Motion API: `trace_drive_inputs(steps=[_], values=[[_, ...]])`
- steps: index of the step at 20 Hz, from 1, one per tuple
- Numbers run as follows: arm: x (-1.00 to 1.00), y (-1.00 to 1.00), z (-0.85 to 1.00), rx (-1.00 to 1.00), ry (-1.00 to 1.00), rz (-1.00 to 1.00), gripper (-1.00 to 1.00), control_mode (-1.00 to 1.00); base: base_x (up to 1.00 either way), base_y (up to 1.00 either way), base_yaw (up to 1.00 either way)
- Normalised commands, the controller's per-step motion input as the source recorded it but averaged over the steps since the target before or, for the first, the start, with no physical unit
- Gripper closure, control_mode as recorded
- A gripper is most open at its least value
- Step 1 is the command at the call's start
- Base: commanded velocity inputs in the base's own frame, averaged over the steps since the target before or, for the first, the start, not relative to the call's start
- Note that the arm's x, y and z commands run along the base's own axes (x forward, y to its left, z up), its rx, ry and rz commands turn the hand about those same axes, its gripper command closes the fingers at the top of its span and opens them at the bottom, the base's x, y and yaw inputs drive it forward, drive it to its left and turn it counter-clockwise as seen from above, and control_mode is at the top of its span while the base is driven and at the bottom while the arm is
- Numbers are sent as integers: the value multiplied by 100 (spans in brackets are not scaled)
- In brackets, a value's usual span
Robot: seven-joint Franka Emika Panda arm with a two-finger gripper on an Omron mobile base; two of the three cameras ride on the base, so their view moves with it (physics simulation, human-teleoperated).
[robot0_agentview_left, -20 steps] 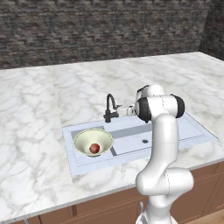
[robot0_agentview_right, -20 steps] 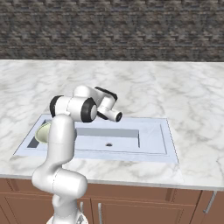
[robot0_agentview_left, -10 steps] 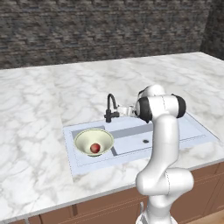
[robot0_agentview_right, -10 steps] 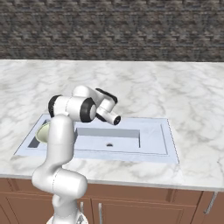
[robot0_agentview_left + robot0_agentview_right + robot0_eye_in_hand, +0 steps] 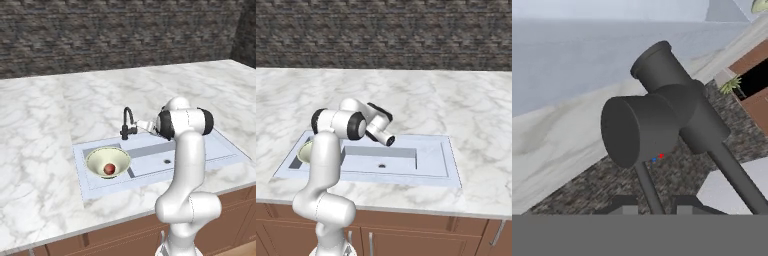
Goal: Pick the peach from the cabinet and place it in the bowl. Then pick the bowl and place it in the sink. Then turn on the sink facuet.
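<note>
The pale cream-green bowl (image 5: 100,156) stands in the left basin of the grey-white sink (image 5: 200,150), with the small reddish peach (image 5: 109,169) inside it. The black gooseneck faucet (image 5: 127,120) rises behind the divider. My gripper (image 5: 138,127) reaches in level from the right, right up against the faucet's base. In the hand view the faucet body (image 5: 647,125) looms close. Its thin lever rod (image 5: 646,187) runs down between my two fingertips, and the gripper (image 5: 655,205) is open with a gap on both sides of the rod. The cabinet is in view below the counter.
White marble counter (image 5: 45,120) surrounds the sink, with a dark stone wall (image 5: 100,35) behind it. In the right base view my arm covers the faucet and a sliver of the bowl (image 5: 305,150) shows at the sink's (image 5: 431,155) left end. Brown drawer fronts (image 5: 406,230) run below.
My hand has edged a little to the right and tilted. The bowl and peach have not moved.
</note>
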Motion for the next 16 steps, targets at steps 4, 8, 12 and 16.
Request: trace_drive_inputs(steps=[4,8,12,16], values=[[0,-73,-30,10,8,0,100,-100,0,0,0],[0,-76,-37,10,9,0,100,-100,0,0,0],[0,-62,-36,8,9,0,100,-100,0,0,0],[-1,-22,-13,5,3,0,100,-100,0,0,0]])
